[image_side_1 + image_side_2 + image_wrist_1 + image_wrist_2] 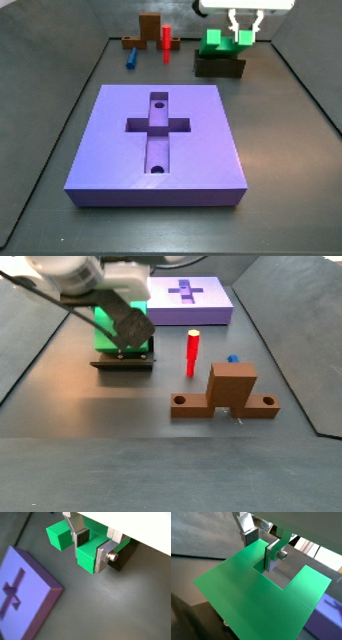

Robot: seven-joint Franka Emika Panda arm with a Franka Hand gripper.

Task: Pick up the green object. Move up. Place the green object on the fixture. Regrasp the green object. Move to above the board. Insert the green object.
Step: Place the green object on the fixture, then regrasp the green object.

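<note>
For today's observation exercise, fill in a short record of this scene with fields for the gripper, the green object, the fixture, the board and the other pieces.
gripper: at the fixture, behind the board, fingers down around one arm of the green object
green object: U-shaped, held just above the fixture
fixture: dark holder on the floor beyond the board's far right corner
board: purple slab, cross-shaped recess and two round holes, nothing inserted
other pieces: red peg upright, blue peg lying on the floor, brown block standing, all apart from the board

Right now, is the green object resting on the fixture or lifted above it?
Lifted just above it: in a side view the green object is held just above the fixture, with the gripper fingers around one prong.
</note>
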